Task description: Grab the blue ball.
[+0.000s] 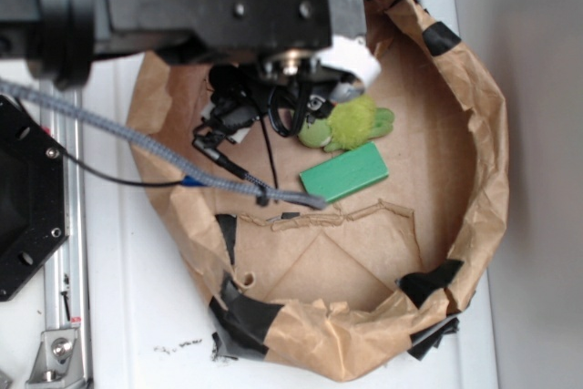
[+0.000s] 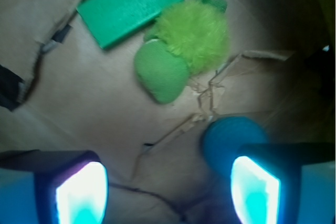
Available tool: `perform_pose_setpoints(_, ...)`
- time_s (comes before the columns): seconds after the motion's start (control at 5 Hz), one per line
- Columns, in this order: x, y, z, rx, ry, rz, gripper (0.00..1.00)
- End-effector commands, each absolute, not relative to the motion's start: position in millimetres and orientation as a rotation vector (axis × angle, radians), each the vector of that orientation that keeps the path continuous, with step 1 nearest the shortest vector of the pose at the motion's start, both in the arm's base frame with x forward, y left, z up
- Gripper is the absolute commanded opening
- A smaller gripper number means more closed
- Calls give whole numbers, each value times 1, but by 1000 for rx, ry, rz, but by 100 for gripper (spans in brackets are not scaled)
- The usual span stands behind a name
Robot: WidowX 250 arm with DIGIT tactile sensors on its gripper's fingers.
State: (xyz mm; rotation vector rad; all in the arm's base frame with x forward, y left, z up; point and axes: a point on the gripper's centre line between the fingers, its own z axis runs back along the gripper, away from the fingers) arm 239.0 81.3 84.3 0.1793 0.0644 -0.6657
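In the wrist view the blue ball [image 2: 227, 137] lies on the brown paper floor, beyond the right fingertip and partly hidden by it, not yet between the fingers. The hand [image 2: 168, 192] is spread wide, gripping nothing. Beyond the ball sit a fuzzy yellow-green plush toy [image 2: 184, 45] and a green block [image 2: 131, 6], inside a taped paper-walled bin [image 1: 483, 125].

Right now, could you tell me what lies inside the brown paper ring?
A green rectangular block, a fuzzy yellow-green plush toy and, in the wrist view, a small teal-blue ball beside the open pincer. The arm hides the ball from outside.
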Motion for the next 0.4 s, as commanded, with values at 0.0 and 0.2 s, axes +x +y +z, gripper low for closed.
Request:
perform_pose_setpoints(0.0, 248, 104, 80, 181, 88, -762, 100)
perform_pose_setpoints(0.2, 258, 117, 87, 290, 34, -732, 100)
